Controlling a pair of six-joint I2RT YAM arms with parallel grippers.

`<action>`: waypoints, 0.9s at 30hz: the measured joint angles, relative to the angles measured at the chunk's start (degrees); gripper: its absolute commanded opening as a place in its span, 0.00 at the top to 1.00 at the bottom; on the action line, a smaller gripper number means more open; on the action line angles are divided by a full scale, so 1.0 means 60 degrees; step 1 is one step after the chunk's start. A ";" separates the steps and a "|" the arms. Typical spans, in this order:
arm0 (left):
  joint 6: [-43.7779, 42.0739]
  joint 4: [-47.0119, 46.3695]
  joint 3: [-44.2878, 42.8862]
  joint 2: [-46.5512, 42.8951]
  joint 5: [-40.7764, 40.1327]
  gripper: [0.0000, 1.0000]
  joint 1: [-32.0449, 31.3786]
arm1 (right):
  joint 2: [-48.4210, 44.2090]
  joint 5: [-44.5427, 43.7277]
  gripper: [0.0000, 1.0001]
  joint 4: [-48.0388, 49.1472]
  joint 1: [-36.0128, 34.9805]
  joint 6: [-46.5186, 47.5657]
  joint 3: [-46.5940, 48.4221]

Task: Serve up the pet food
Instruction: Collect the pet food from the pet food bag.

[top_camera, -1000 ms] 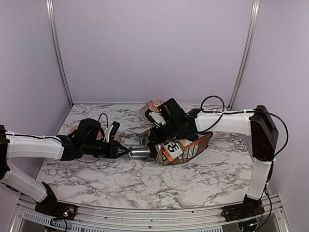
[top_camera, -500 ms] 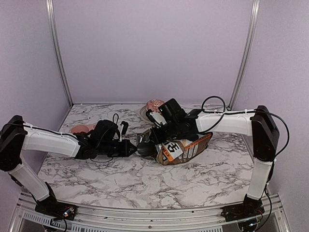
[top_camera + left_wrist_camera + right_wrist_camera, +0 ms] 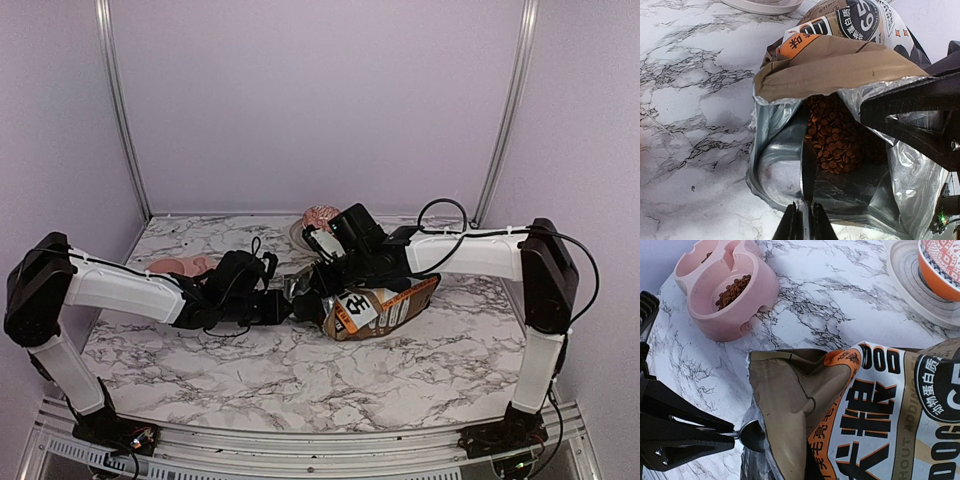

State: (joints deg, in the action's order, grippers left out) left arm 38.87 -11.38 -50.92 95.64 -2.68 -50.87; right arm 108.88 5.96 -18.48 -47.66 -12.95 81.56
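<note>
The printed paper bag [image 3: 385,305] lies on the table with its foil-lined mouth open to the left. The pet food [image 3: 835,135] is a heap of brown pellets inside it. My left gripper [image 3: 804,222] is shut on the handle of a metal scoop [image 3: 809,165], whose bowl is inside the bag mouth next to the pellets. The scoop also shows in the right wrist view [image 3: 752,435]. My right gripper [image 3: 325,288] is shut on the bag's upper edge and holds the mouth open. A pink double bowl [image 3: 725,290] at the left holds some pellets [image 3: 732,290].
An orange bowl [image 3: 320,216] on a white plate [image 3: 910,285] stands behind the bag near the back wall. The pink bowl [image 3: 180,266] sits behind my left arm. Walls enclose the table on three sides.
My left arm has moved to the right and pushed the scoop from outside the bag into its mouth. My right gripper and the bag have stayed in place.
</note>
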 measured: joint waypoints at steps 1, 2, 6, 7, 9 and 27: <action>0.0040 -0.0033 -0.0007 0.0040 0.0007 1.00 -0.0004 | 0.0000 -0.0004 1.00 0.0000 0.0000 0.0000 0.0000; 0.0117 -0.0087 -0.0022 0.0091 0.0026 1.00 -0.0004 | 0.0000 -0.0004 1.00 0.0000 0.0000 0.0000 0.0000; 0.0426 -0.0270 -0.0160 0.0328 0.0149 1.00 0.0000 | 0.0000 -0.0007 1.00 0.0000 0.0000 -0.0004 0.0000; 0.0568 -0.0353 -0.0193 0.0412 0.0193 1.00 0.0004 | 0.0000 -0.0011 1.00 0.0000 0.0000 -0.0004 0.0000; 0.0820 -0.0474 -0.0229 0.0510 0.0273 1.00 0.0025 | 0.0000 -0.0011 1.00 0.0000 0.0000 -0.0004 0.0000; 0.3180 -0.2473 0.0812 0.0663 0.1752 1.00 0.0583 | -0.0044 -0.0011 1.00 0.0266 0.0000 -0.0011 -0.0233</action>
State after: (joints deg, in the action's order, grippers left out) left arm 57.95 -26.22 -46.04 99.61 7.84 -47.37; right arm 108.62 5.89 -16.88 -47.66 -13.02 80.16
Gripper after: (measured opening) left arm 0.095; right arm 0.004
